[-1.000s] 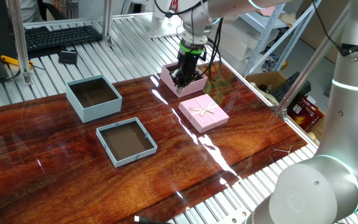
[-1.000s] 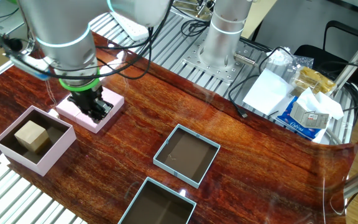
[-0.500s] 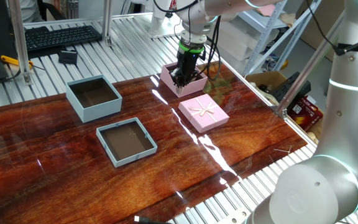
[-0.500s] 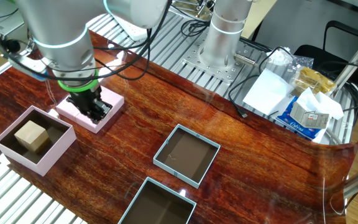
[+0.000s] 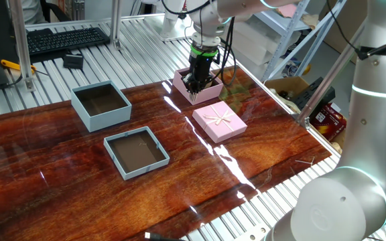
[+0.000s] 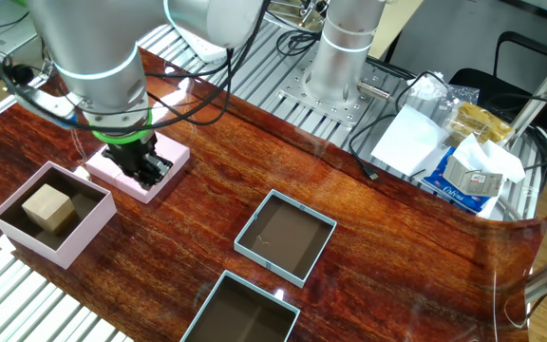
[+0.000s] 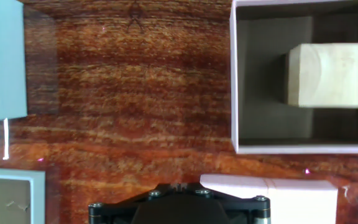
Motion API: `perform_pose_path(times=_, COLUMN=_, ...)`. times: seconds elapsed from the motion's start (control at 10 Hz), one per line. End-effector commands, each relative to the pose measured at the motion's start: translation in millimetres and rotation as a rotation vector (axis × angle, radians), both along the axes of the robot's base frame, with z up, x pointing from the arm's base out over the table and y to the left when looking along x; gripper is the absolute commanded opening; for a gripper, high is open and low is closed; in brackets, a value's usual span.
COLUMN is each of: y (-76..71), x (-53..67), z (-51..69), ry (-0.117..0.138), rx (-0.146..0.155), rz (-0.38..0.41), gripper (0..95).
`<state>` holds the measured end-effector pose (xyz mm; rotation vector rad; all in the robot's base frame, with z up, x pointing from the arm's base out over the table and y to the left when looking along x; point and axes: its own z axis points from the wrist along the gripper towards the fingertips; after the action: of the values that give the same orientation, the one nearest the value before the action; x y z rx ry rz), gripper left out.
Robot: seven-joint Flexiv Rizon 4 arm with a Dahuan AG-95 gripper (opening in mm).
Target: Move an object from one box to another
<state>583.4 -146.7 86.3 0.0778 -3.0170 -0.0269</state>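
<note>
The cube (image 6: pixel 48 208) sat inside the pink box (image 6: pixel 11 232), resting on its dark floor near one wall, untouched. The end effector (image 6: pixel 144 171) hung over bare table next to the pink lid (image 6: pixel 172 158), beside the box rather than above it, pointing straight down with its fingers together and holding nothing.

The step in hand looked like the approach to the cube. To do it well, the end effector would need to shift sideways until it stood over the box's opening, spread its fingers wider than the cube before descending, and line them up square to two opposite faces. The walls were tall and the cube lay close to one of them, so the fingers should go down along the pair of faces that leaves room on both sides, and low enough to grip the cube at mid-height. The lift should clear the rim before any travel toward the blue-grey box (image 5: pixel 100 104).

In the fixed view from the far side, the arm covered part of the pink box (image 5: pixel 212 85) and most of the cube. The hand view cut off the box's (image 7: pixel 234 81) far edge, showed only a corner of the lid (image 7: pixel 272 186), and showed the fingers only at the bottom edge.
</note>
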Motion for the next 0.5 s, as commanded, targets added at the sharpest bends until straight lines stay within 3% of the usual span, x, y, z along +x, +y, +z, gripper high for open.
perform_pose_path(times=0.1, y=0.0, x=0.7, z=-0.1, ry=0.030, rx=-0.001, rz=-0.024, gripper=0.0)
perform_pose_path(times=0.2, y=0.0, x=0.7, z=-0.1, ry=0.030, rx=-0.011, rz=-0.036, gripper=0.0)
perform_pose_path(times=0.3, y=0.0, x=0.7, z=-0.1, ry=0.029, rx=-0.042, rz=-0.017, gripper=0.0)
perform_pose_path(times=0.5, y=0.0, x=0.7, z=-0.1, ry=0.030, rx=-0.055, rz=-0.026, gripper=0.0)
